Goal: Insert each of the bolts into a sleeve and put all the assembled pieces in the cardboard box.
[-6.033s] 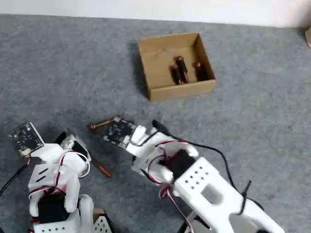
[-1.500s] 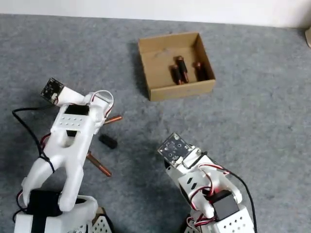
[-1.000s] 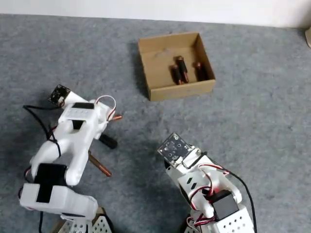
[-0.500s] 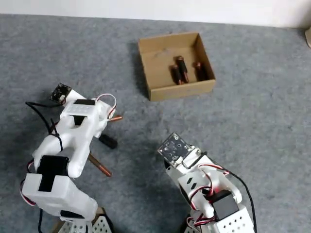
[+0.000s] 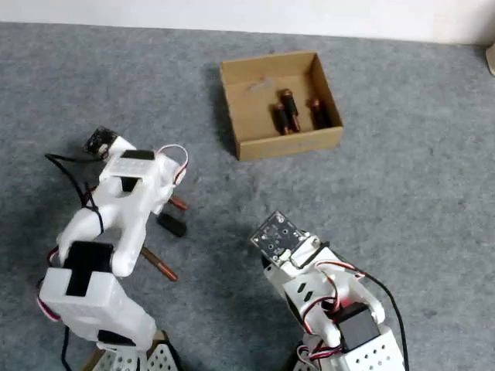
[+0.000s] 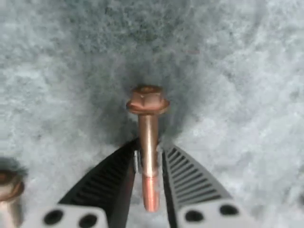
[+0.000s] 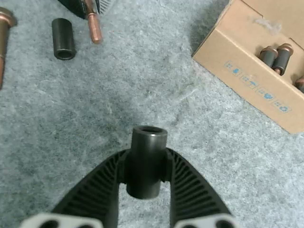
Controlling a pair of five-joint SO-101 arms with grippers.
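Observation:
My left gripper (image 6: pixel 148 152) is shut on the shaft of a copper bolt (image 6: pixel 147 118), whose hex head points away over the grey carpet. In the high view this bolt (image 5: pixel 179 204) pokes out beside the left arm. My right gripper (image 7: pixel 146 164) is shut on a black sleeve (image 7: pixel 147 156), held with its open end up. A second black sleeve (image 5: pixel 172 225) lies loose on the carpet, and another bolt (image 5: pixel 158 265) lies nearer the left arm's base. The cardboard box (image 5: pixel 251 116) at the back holds three assembled pieces (image 5: pixel 288 112).
Grey carpet covers the table. The right arm (image 5: pixel 325 294) is folded back at the front right. Open carpet lies between the arms and the box (image 7: pixel 237 71). The loose sleeve (image 7: pixel 63 39) and spare bolt (image 7: pixel 4 28) lie beside the left gripper.
The left arm swung out to the bolt and closed on it; the bolt has shifted slightly toward the front. The right arm pulled back from the bolts earlier and has kept still since.

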